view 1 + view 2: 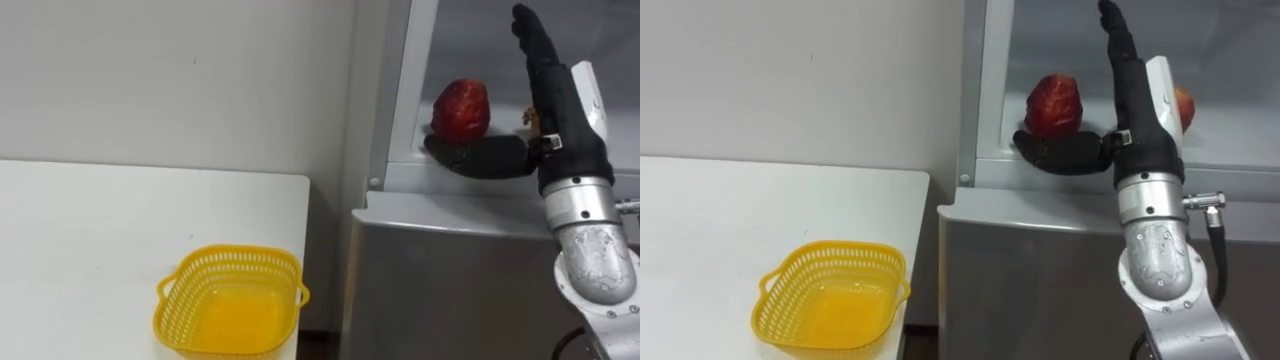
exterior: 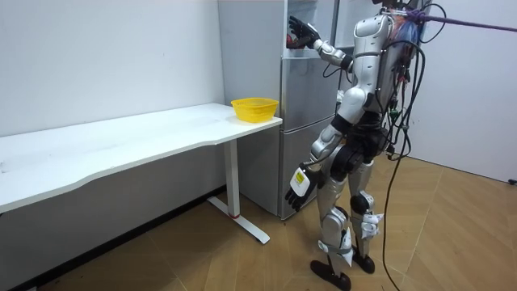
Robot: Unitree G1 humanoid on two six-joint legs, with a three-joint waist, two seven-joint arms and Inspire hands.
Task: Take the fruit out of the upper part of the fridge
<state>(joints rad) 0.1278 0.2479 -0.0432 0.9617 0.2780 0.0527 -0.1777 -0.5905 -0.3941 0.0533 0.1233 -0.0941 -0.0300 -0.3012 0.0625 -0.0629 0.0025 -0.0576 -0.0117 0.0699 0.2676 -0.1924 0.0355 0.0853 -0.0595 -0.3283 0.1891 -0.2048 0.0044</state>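
Left eye view: the round red fruit [image 1: 461, 110] stands upright on the grey fridge's [image 1: 450, 270] top shelf, long way pointing up. The right hand [image 1: 562, 125] is beside it with its fingers straight up. Its thumb hides the fruit's bottom.

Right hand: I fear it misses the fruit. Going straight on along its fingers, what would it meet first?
Likely the fridge's back wall, though depth is unclear; the red fruit lies left of the right hand, by its thumb.

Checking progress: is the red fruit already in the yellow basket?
No, the red fruit sits on the fridge shelf beside the right hand, and the yellow basket is empty.
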